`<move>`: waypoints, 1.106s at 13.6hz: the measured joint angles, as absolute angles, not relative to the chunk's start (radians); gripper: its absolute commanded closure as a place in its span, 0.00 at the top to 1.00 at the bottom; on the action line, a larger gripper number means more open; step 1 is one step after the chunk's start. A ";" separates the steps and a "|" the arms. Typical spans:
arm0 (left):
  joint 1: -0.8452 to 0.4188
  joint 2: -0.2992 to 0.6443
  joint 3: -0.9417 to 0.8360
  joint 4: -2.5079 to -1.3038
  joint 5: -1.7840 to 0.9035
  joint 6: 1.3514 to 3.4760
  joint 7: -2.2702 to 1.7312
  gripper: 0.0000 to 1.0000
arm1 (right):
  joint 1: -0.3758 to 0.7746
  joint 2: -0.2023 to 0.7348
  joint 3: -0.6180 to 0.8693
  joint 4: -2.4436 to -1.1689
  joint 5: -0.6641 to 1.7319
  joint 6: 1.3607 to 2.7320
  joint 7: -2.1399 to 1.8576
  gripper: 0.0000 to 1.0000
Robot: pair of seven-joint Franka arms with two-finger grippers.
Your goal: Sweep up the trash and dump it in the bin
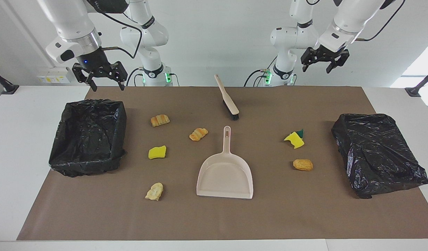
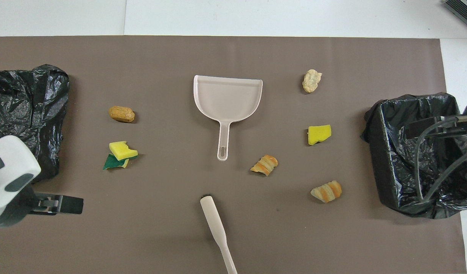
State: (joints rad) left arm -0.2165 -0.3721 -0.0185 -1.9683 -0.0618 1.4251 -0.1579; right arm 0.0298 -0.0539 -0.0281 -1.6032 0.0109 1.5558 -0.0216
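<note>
Several scraps of trash lie on the brown mat: two croissant pieces (image 1: 160, 120) (image 1: 198, 134), a yellow sponge (image 1: 157, 152), a pale bread lump (image 1: 154, 191), a green-backed sponge (image 1: 295, 138) and a brown bread piece (image 1: 303, 165). The beige dustpan (image 1: 225, 174) lies mid-mat, its handle toward the robots. Nearer to the robots lies the brush (image 1: 228, 99). The open black-lined bin (image 1: 88, 136) stands at the right arm's end. My right gripper (image 1: 103, 82) hangs open and empty over the bin. My left gripper (image 1: 320, 67) is raised, open and empty, over the mat (image 2: 54, 204).
A closed black-bagged box (image 1: 377, 153) sits at the left arm's end of the mat (image 1: 269, 216). White tabletop borders the mat on all sides but the robots'. In the overhead view the right arm's cable (image 2: 427, 163) hangs over the open bin (image 2: 385, 160).
</note>
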 measured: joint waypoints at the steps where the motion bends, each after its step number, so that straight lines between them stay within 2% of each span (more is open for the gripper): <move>1: -0.251 -0.391 -0.019 -2.008 -0.068 1.441 -0.217 1.00 | 0.030 -0.054 -0.028 -1.603 0.011 1.556 -0.022 1.00; 8: -0.586 -0.385 -0.024 -2.161 -0.120 1.702 -0.704 1.00 | 0.030 -0.054 -0.028 -1.603 0.011 1.556 -0.022 1.00; 15: -0.802 -0.312 -0.022 -2.275 -0.161 1.947 -1.007 1.00 | 0.030 -0.054 -0.028 -1.603 0.011 1.556 -0.022 1.00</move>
